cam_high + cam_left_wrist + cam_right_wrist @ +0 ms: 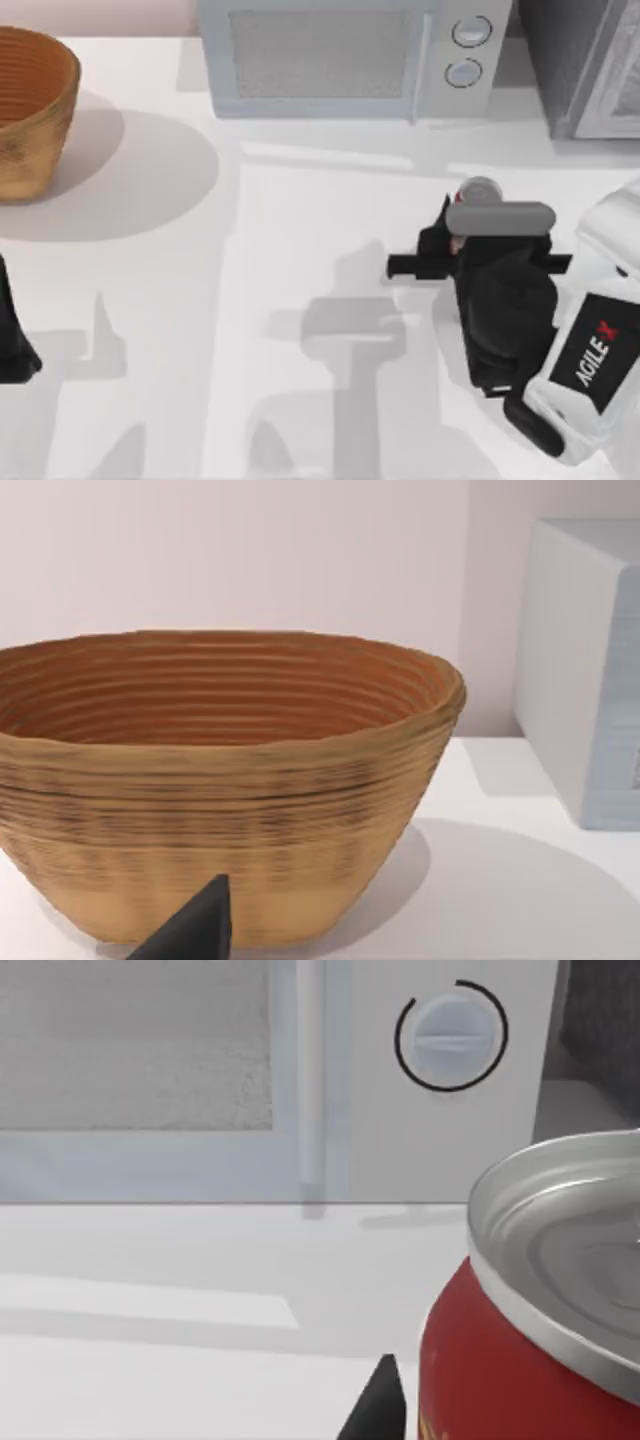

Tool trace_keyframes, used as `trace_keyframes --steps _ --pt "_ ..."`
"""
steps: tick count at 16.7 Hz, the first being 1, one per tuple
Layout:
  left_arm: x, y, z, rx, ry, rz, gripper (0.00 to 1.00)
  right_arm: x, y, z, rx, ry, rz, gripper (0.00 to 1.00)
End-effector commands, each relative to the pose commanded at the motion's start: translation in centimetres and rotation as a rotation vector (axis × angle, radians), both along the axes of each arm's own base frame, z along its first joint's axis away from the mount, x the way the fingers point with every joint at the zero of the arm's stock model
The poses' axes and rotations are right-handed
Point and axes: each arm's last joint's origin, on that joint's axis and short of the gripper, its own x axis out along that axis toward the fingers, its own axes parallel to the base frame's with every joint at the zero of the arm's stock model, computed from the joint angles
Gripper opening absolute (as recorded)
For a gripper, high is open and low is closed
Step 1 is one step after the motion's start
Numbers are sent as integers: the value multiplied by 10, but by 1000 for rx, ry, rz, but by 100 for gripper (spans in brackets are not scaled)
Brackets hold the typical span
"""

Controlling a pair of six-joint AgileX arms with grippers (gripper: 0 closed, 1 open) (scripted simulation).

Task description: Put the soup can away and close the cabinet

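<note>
The soup can (479,189), red with a silver top, stands on the white table in front of the microwave's knobs. My right gripper (462,232) is right in front of it, open, with the can at its fingertips. In the right wrist view the soup can (530,1340) is very close, and one dark fingertip (378,1405) sits beside it with a small gap; the other finger is hidden. The cabinet (560,60), dark grey and speckled, stands at the back right, its pale door panel (618,90) slanting across the corner. My left gripper (12,345) is parked at the left edge.
A light grey microwave (340,60) with two round knobs stands at the back centre, just left of the cabinet. A brown woven basket (25,110) sits at the back left, close in front of the left wrist camera as the basket (220,780).
</note>
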Motion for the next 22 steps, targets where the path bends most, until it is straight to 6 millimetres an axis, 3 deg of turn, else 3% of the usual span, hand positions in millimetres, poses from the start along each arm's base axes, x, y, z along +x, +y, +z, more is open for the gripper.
trace_keyframes --steps 7,10,18,22 --pt "0 0 0 0 0 0 100 0 0 92 -10 13 -1 0" --pt "0 0 0 0 0 0 100 -5 -3 119 -5 7 0 0" --pt "0 0 0 0 0 0 100 -6 -7 126 -2 7 -4 0" --pt "0 0 0 0 0 0 100 -14 -34 145 7 4 -15 0"
